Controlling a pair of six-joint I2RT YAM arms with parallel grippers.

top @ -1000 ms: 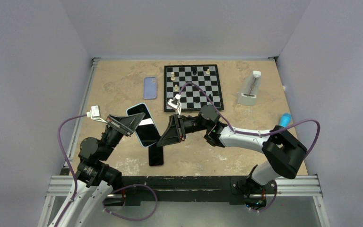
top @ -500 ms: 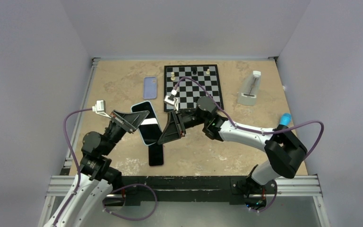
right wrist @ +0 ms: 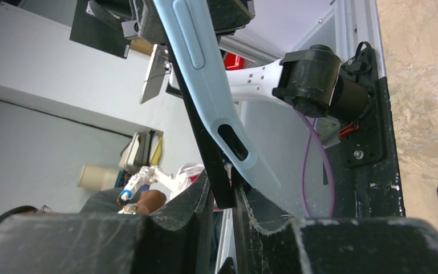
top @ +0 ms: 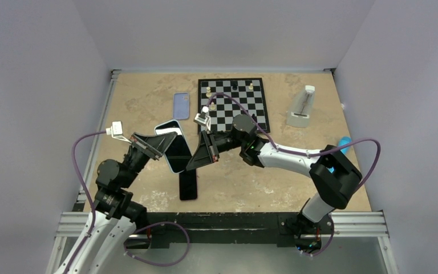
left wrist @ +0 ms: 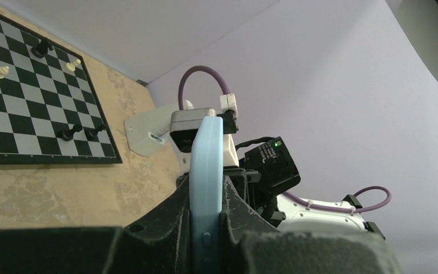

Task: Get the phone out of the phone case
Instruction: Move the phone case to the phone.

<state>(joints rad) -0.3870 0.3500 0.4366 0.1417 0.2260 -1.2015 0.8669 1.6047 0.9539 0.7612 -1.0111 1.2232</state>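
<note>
The phone [top: 177, 150], black screen up, sits in a light-blue phone case [top: 166, 125] and is held tilted above the table between both arms. My left gripper [top: 157, 146] is shut on the case's left edge; in the left wrist view the blue case rim [left wrist: 206, 171] stands between the fingers of that gripper [left wrist: 206, 228]. My right gripper [top: 194, 162] is shut on the phone's right end. In the right wrist view this gripper [right wrist: 222, 200] pinches the black phone edge [right wrist: 204, 142], and the blue case [right wrist: 205, 80] bends away from it there.
A second black phone [top: 187, 185] lies flat on the table under the held one. A lavender case [top: 181, 105], a chessboard [top: 232, 104] with several pieces and a white metronome [top: 301, 108] stand at the back. A blue object [top: 344, 141] lies at the right.
Both grippers and the cased phone have shifted a little toward the back of the table. The bright stripe on the screen is now at its top end. The left grip is unchanged; the right gripper has closed further.
</note>
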